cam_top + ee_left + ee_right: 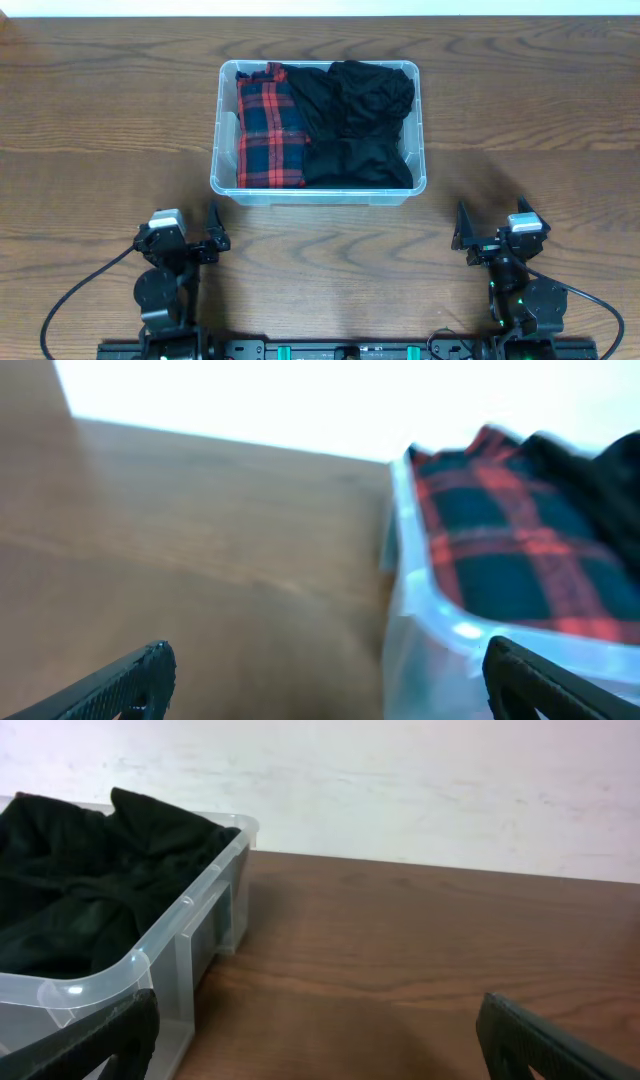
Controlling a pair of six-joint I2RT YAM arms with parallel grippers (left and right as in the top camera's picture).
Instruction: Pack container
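The clear plastic container (317,197) stands at the middle of the table. Inside it, a red and dark plaid garment (268,130) lies on the left and black garments (360,120) fill the right. My left gripper (180,228) is raised near the front edge, short of the container's left front corner, open and empty. On the right side my right gripper (492,228) sits the same way, open with nothing in it. The left wrist view shows the container's corner (430,620) and the plaid cloth (510,550). The right wrist view shows the container's corner (190,920) and black cloth (90,870).
The wooden table (100,120) stretches bare to both sides of the container. A pale wall (400,780) runs behind the table's far edge. Black cables (80,290) trail from both arms' wrists at the front.
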